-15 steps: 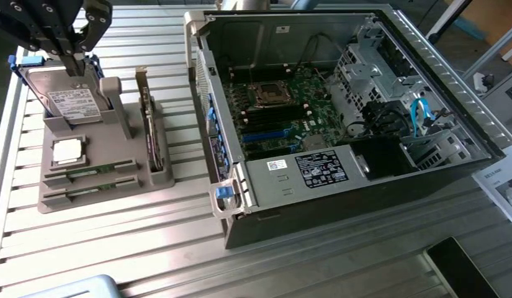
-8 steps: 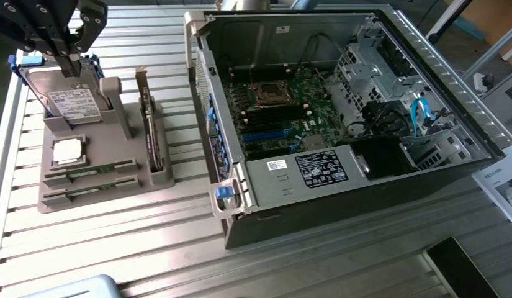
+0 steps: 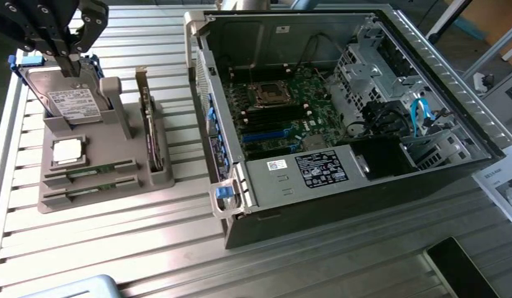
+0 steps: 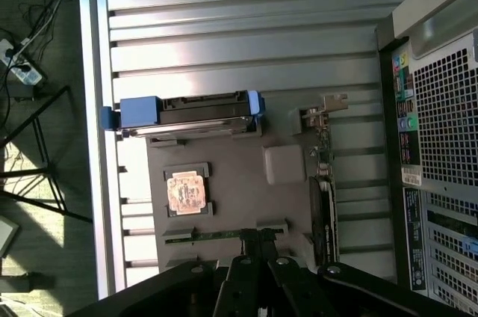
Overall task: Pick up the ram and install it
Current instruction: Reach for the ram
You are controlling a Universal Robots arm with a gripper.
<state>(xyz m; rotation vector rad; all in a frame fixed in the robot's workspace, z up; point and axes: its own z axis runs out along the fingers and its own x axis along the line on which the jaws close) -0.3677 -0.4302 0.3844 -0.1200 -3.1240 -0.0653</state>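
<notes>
**Closed, empty gripper [image 3: 74, 67] above the holder [image 3: 156, 180]**

Shows the gripper, at the exterior view's left, pressed together over the hard drive [image 3: 69, 99] in a gray holder. Places the ram [image 3: 90, 169] on edge in a slot at the holder's near end, well apart from the gripper, beside a second stick [image 3: 86, 194]. Ends with the open computer case [image 3: 322, 205] at the exterior view's right.

Silver table [image 3: 115, 248], patterned with parallel ribs. A matte grey holder [image 3: 115, 180] carries a silver hard drive [image 3: 69, 99] with a white label and blue side rails, and the ram [image 3: 94, 169], a thin green strip. Black gripper [image 3: 72, 68]. Black computer case [image 3: 322, 211] with a green motherboard [image 3: 280, 115] and a light blue cable [image 3: 417, 115].
</notes>
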